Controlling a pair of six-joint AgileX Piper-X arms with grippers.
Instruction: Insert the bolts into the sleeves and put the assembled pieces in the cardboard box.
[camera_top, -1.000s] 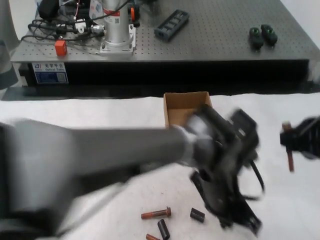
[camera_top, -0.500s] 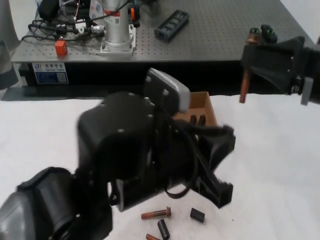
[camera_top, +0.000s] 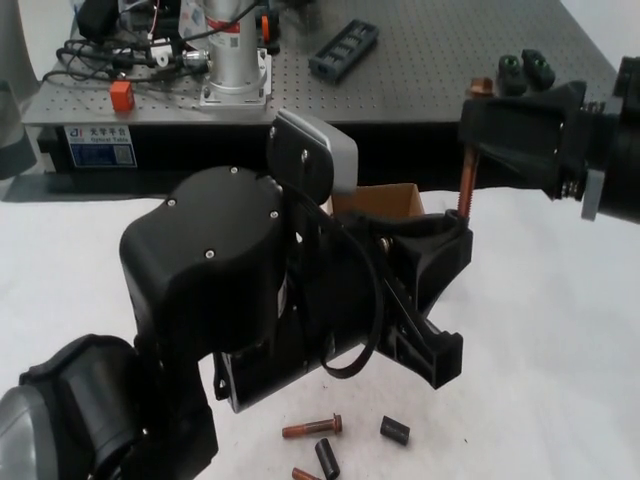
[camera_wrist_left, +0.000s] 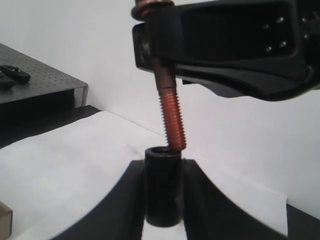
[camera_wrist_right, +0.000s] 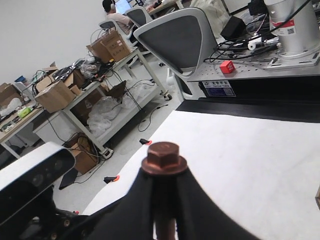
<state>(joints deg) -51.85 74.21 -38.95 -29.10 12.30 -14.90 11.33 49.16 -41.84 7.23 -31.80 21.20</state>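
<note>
My left gripper (camera_wrist_left: 164, 172) is shut on a black sleeve (camera_wrist_left: 162, 195), held upright with its open end up. Above it my right gripper (camera_wrist_right: 164, 182) is shut on a copper bolt (camera_wrist_left: 171, 112) just under its hex head (camera_wrist_right: 164, 157). The bolt hangs vertically, and its threaded tip touches the sleeve's rim at the opening. In the high view the bolt (camera_top: 466, 160) hangs from the right gripper (camera_top: 480, 120) over the left gripper (camera_top: 455, 240). The cardboard box (camera_top: 396, 199) stands behind the left arm, mostly hidden by it.
A loose bolt (camera_top: 312, 427) and two loose sleeves (camera_top: 395, 431) (camera_top: 327, 457) lie on the white cloth near the front edge, with another bolt (camera_top: 305, 474) cut off by the frame. The left arm's bulky body (camera_top: 220, 290) covers the middle. A grey perforated bench (camera_top: 420, 60) runs along the back.
The right arm has carried the bolt up and to the left, over the left gripper. The left arm has swung round and raised its gripper under the bolt.
</note>
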